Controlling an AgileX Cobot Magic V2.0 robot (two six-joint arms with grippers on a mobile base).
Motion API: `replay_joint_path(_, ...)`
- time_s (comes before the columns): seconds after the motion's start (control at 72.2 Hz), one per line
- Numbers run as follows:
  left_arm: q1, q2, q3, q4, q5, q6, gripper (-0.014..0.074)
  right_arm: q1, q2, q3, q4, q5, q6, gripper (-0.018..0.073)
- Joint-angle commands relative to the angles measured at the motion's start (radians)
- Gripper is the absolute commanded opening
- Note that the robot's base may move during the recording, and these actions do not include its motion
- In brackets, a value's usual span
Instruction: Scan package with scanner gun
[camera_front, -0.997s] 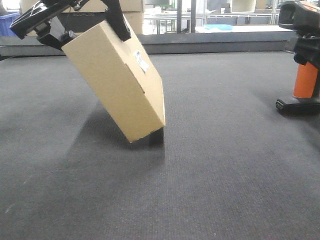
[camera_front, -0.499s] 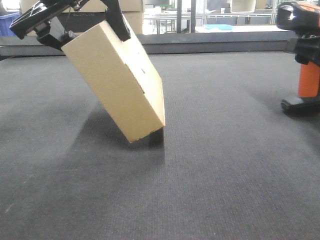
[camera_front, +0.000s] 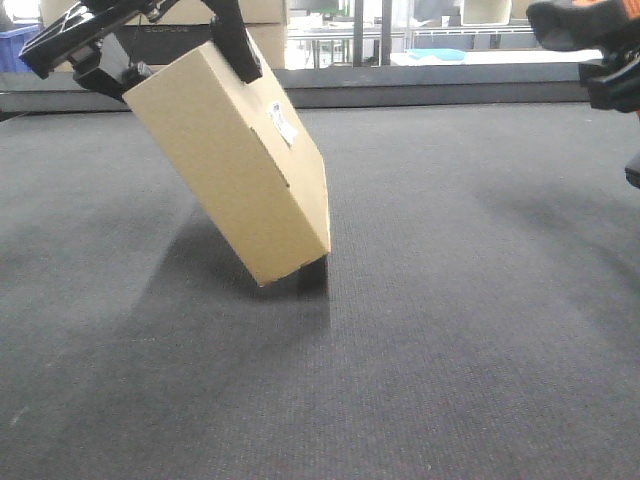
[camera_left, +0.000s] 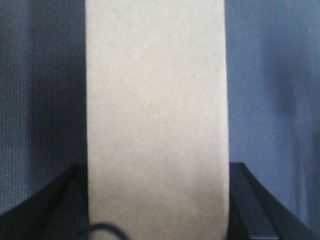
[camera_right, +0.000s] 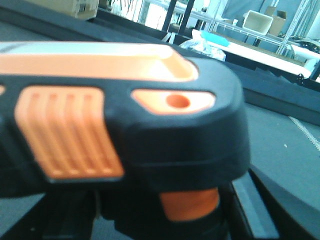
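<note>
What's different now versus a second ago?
The scanner, which stood on the mat near the right edge, slid slightly right and was then lifted by the right gripper. Its head now sits higher and its base has risen mostly out of frame. Unchanged: the left gripper still clamps the tilted package, whose lower corner rests on the mat.

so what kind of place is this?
Probably a lab or warehouse-type workspace: metal shelving racks with bins, stacked cardboard boxes and a blue crate behind a grey carpeted work surface.
</note>
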Motion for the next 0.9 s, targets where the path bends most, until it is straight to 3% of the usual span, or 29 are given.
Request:
replay_joint_path(0.0,-0.007,-0.010,-0.008,-0.010,-0.009,0.004,-0.0111,-0.002,-0.019,-0.005,-0.002,-0.051,-0.017,-0.0162)
replay_joint_path(0.125,-0.007,-0.010,-0.008,-0.010,-0.009,0.004,-0.0111,-0.002,-0.019,-0.005,-0.002,-0.066,0.004,-0.0162)
replay_joint_path(0.374,-0.007,-0.010,-0.008,-0.010,-0.009,0.004,-0.0111,-0.002,0.015,-0.005,0.048,-0.111,0.311,-0.0162)
replay_joint_path(0.582,-0.007,-0.010,-0.008,-0.011,-0.001,0.004,-0.0111,-0.002,0.128,-0.005,0.051,-0.333,0.496,-0.0163)
replay_joint_path(0.886,-0.007,-0.010,-0.008,-0.011,0.018,0.004,-0.0111,-0.002,0.214,-0.005,0.023,-0.407,0.525,-0.0163)
